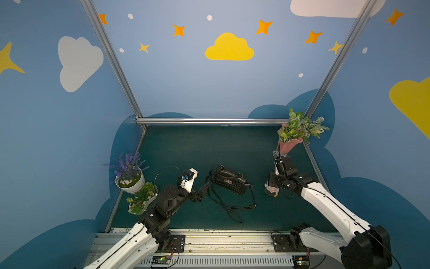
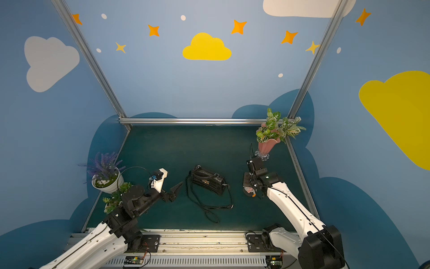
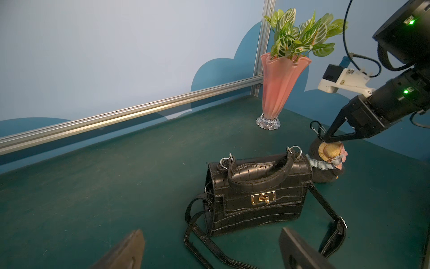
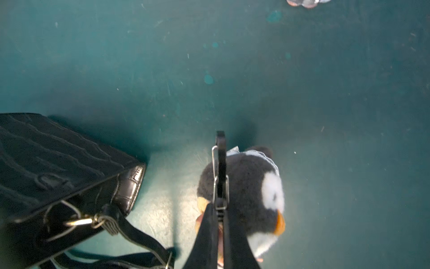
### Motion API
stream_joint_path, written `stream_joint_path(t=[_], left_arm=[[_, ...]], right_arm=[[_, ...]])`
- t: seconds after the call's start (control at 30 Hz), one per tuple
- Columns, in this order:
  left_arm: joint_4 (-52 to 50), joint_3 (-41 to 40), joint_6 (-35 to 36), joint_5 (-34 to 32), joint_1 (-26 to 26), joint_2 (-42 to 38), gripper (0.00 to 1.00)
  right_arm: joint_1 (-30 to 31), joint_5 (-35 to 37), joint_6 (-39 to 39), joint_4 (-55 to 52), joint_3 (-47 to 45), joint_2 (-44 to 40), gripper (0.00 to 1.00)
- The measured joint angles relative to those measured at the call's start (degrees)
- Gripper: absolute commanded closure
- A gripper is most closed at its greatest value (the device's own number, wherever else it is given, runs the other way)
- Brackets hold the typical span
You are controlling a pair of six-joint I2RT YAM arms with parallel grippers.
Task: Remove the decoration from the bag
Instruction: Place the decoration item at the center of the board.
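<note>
Near left, the left gripper hangs released, jaws wide, facing the bag; that glossy black, croc-textured bag stands mid-mat, its thin strap looping toward the near edge; just right of it, apart, the plush decoration sits under the right gripper, clenched on its clip; at the left edge a white pot holds purple sprigs; far right, a fluted pink vase holds leaves; bare green mat lies beyond.

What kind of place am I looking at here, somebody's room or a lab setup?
Probably a staged robot test booth, not a room: left arm and right arm mounted on a rail, aluminium frame posts, walls painted with clouds and stars, green tabletop.
</note>
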Motion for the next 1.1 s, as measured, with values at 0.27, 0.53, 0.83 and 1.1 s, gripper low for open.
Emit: stream_joint_path(t=[0.27, 0.53, 0.83, 1.1], left_arm=[[0.44, -0.33, -0.17, 0.00, 0.02, 0.09, 0.05], [0.59, -0.63, -0.37, 0.02, 0.04, 0.81, 0.05], [0.63, -0.66, -0.63, 0.02, 0.04, 0.68, 0.05], [0.57, -0.66, -0.61, -0.09, 0.04, 0.63, 0.05]], right_arm=[[-0.33, 3.93, 1.79, 4.85, -0.26, 0.85, 1.00], [-2.12, 3.61, 1.70, 13.22, 0.02, 9.18, 1.00], [-3.28, -2.05, -1.49, 17.49, 9.01, 26.69, 0.96], [-3.34, -5.18, -1.77, 20.04, 11.47, 33.03, 0.73]])
